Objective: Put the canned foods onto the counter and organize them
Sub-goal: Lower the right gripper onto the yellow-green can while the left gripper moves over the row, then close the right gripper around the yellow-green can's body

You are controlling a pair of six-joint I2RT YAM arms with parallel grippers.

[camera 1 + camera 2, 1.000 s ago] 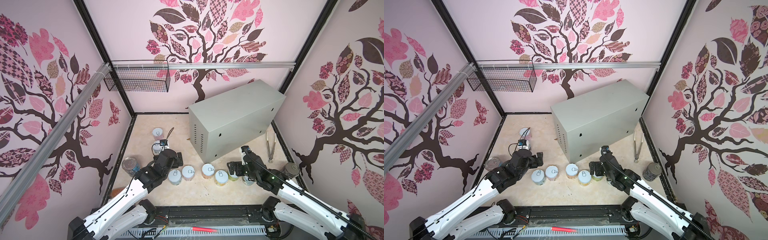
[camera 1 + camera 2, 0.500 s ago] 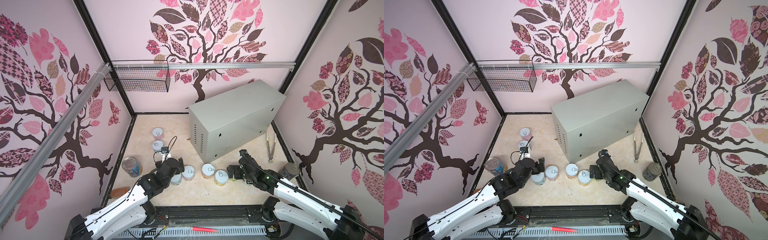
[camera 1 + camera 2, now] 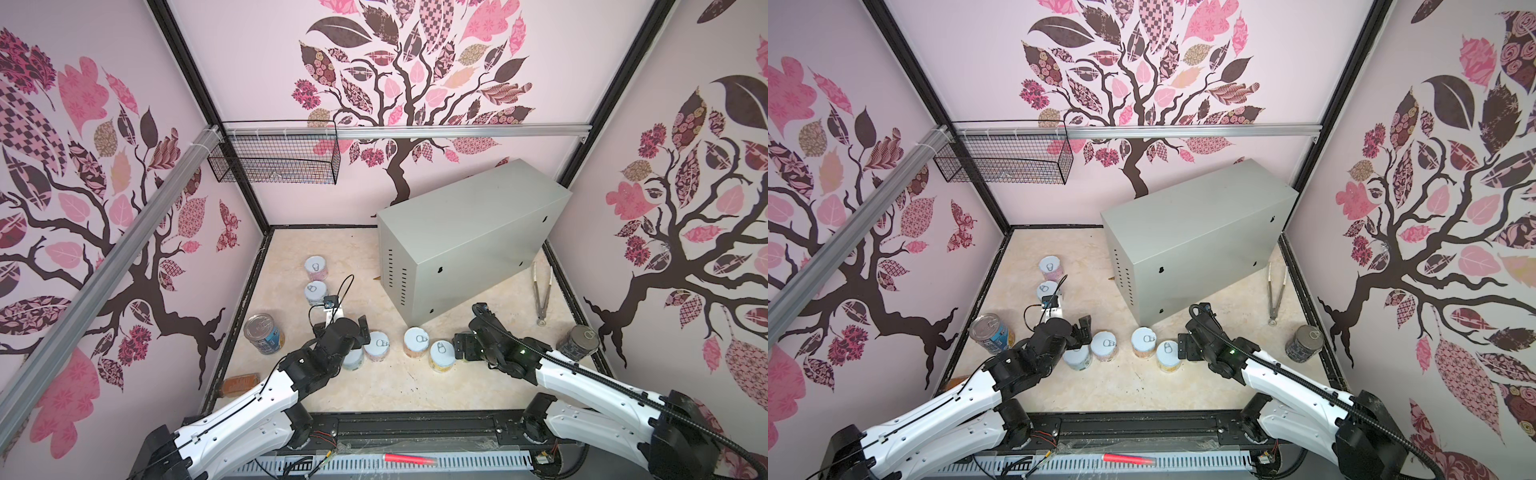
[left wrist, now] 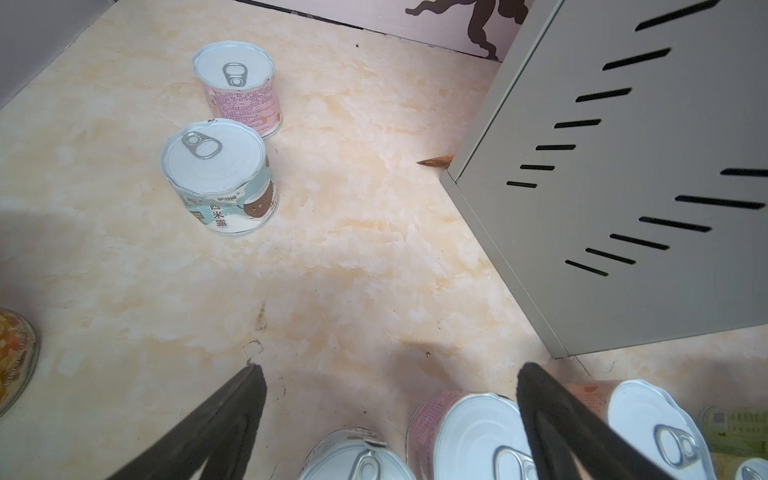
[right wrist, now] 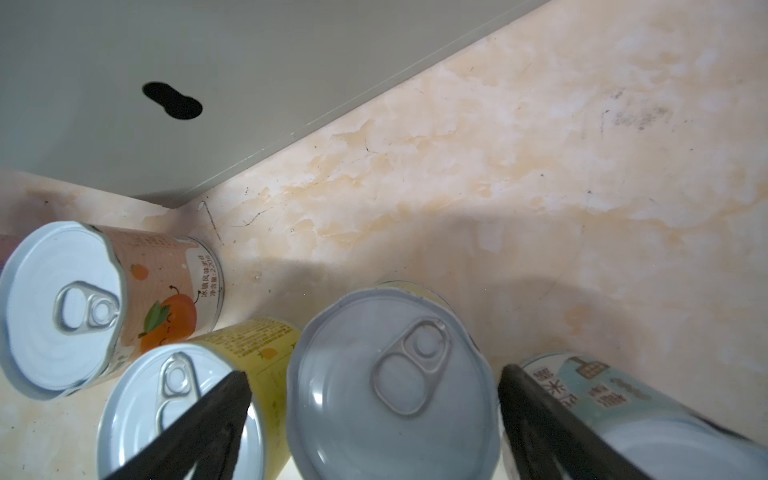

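Marbled beige desk (image 3: 395, 390) carries every can in view. Grey sheet-metal box (image 3: 469, 232) (the counter, vent slots on its end) stands back right. Black wire basket (image 3: 274, 162) hangs from the back-wall rail, left side.

Left hand (image 4: 390, 370) is spread wide and holds nothing, low over the end can (image 4: 357, 461) at the left of the front row. Right hand (image 5: 372, 376) is also wide, with its fingers (image 5: 216, 411) on either side of a grey-lidded can (image 5: 395, 395). A gap shows on one side; contact on the other side can't be told.

Blue-labelled tall can (image 3: 264, 336) stands upright near the left wall. Dark-labelled tall can (image 3: 578, 343) stands upright front right.

All short cans have sealed pull-tab lids:
- Pink can (image 4: 241, 89) and teal can (image 4: 224, 183) stand apart behind the left hand. The teal label has a brown cartoon face and Chinese print (米 readable).
- In the front row are a second pink can (image 3: 377, 345), a peach can (image 5: 166, 291) (orange-fruit cartoon, small Chinese print) and a yellow can (image 5: 257, 353).
- A second teal can (image 5: 602, 399), 米 on it again, sits just beside the right hand.

Metal tongs (image 3: 542, 291) lie right of the box.
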